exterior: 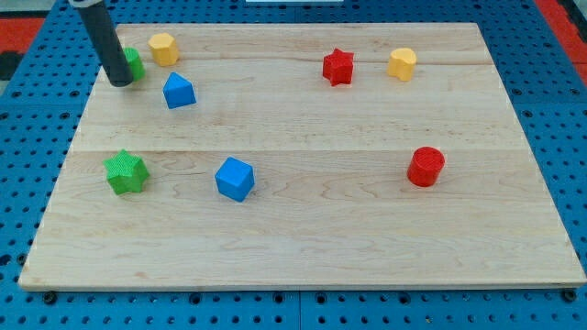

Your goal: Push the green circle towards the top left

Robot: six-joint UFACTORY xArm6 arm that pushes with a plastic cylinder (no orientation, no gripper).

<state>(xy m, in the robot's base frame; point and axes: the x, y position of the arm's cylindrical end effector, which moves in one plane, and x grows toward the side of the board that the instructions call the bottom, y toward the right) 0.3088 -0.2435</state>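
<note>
A dark rod stands at the counter's (303,257) 10 o'clock corner, my tip (120,82) planted on the wood touching the green circle (136,62). The rod hides only part of that block; the rest shows at the tip's 2 o'clock side. The tool is a bare rod with nothing to open, close or hold.

The green circle already sits close to the far left corner. A yellow block (163,48) lies just beside it at 2 o'clock, and a blue block (179,91) sits near at 4 o'clock. Well apart are a green star (126,171) at 8 o'clock on the counter, a blue cube (234,178) near 7 o'clock, a red cylinder (426,166) at 4 o'clock, a red star (338,66) at 1 o'clock and a second yellow block (402,63) at 2 o'clock.

The risks look plain. The tip appears to stand on the circle's 8 o'clock side, so a push from there would likely send it away from the corner and into the yellow block. Swinging round to the 4 o'clock side could clip the blue block. With the edge near, an overlong shove could tip the circle off the counter, and an off-centre contact could let it roll aside.
</note>
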